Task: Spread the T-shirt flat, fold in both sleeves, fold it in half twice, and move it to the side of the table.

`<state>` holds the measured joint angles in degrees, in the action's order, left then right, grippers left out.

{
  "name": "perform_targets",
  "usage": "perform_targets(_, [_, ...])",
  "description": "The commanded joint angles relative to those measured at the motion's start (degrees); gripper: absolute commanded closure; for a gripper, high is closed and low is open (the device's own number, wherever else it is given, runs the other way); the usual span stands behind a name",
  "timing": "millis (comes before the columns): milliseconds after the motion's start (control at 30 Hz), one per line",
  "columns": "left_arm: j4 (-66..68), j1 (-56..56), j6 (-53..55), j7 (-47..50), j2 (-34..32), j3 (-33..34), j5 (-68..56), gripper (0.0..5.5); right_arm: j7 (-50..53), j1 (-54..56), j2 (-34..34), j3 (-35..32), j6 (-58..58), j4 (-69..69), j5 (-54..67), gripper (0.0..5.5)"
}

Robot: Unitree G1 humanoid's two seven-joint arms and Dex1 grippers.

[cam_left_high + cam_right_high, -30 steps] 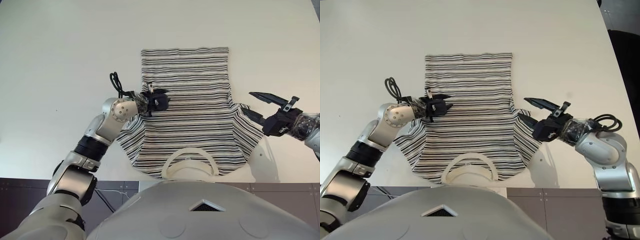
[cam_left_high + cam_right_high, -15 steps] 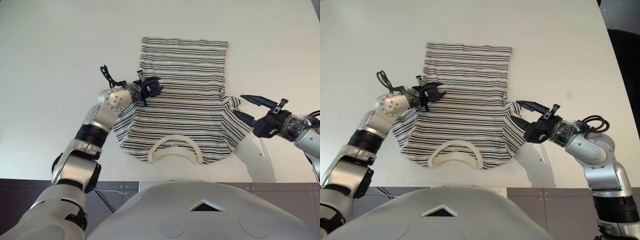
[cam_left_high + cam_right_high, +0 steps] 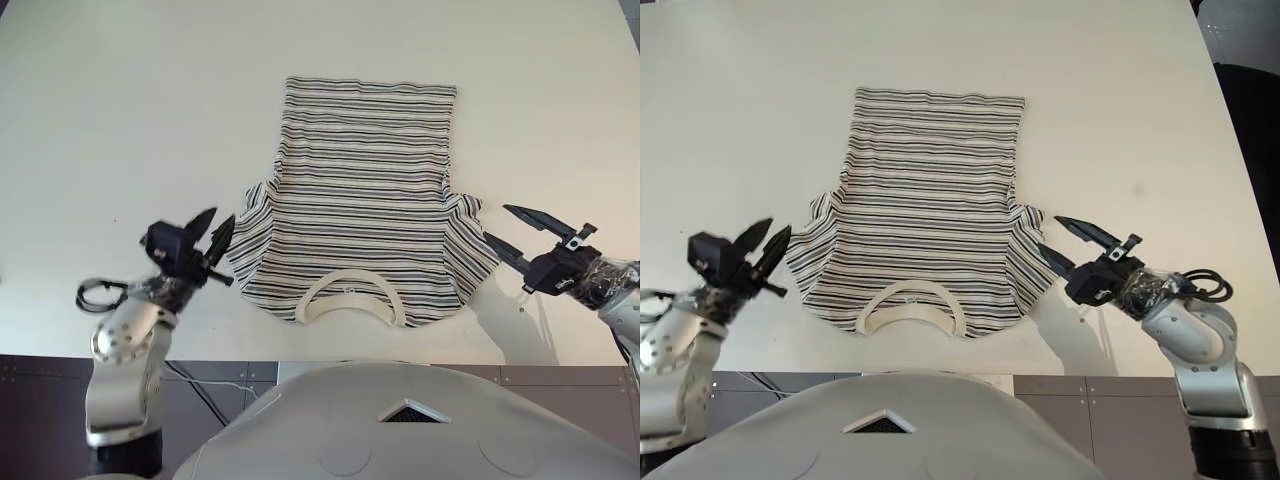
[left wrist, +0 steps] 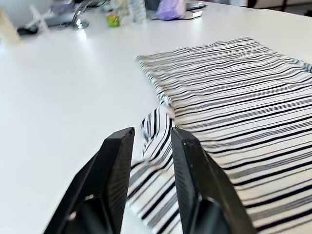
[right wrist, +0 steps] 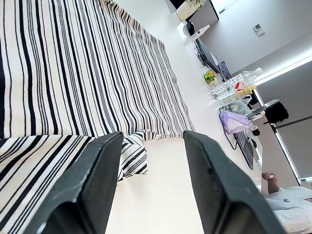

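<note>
A black-and-white striped T-shirt (image 3: 365,190) lies flat on the white table (image 3: 120,120), its white collar (image 3: 350,295) toward me and its hem at the far side. Both short sleeves stick out, a little rumpled: the left sleeve (image 3: 252,212) and the right sleeve (image 3: 472,238). My left gripper (image 3: 215,238) hovers open just off the left sleeve, near the table's front edge, holding nothing. In the left wrist view the sleeve (image 4: 157,127) lies beyond the spread fingertips. My right gripper (image 3: 497,223) is open beside the right sleeve (image 5: 134,155), also empty.
The table's front edge (image 3: 120,352) runs close under both arms. Bare white tabletop spreads to the left, right and beyond the shirt. Bottles (image 5: 234,90) and a purple bag (image 4: 170,9) stand at the far end of the table.
My left gripper has drawn back off the shirt's left side to the near left and now stands open. The left sleeve lies spread outward. The right gripper shifted slightly outward.
</note>
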<state>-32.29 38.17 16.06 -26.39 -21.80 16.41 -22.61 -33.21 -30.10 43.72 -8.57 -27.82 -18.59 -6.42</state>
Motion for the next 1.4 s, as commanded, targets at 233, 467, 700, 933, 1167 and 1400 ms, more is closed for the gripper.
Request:
perform_targets(233, [1.06,-1.48,17.89,7.43,2.71,10.14,-20.99,4.13,0.86,-0.73,-1.51,-1.81,-0.5,-0.13,0.16,3.23])
perform_targets(467, [4.37,-5.35,19.55,6.89,0.99,5.9,-17.93,4.13,0.45,0.06,-1.28,-1.28,-0.67,0.79,-0.22,3.23])
perform_targets(700, [8.86,-8.32,16.2,4.0,-0.61,1.38,-11.21,4.13,0.19,0.72,-0.96,-1.09,-1.02,1.93,-0.43,3.23])
perform_targets(933, [11.0,-9.62,15.14,3.54,0.16,1.68,-10.07,4.13,-0.24,0.88,-0.52,-1.36,-1.26,2.44,-0.48,3.23])
perform_targets(1167, [11.84,-10.08,15.12,3.12,1.1,1.71,-11.06,4.31,-0.53,1.1,-0.31,-1.57,-1.49,2.83,-0.64,3.23])
perform_targets(1400, [12.77,-10.7,15.39,2.67,1.58,1.87,-11.45,5.38,-0.55,1.8,-0.25,-1.24,-1.43,3.13,-1.09,3.23])
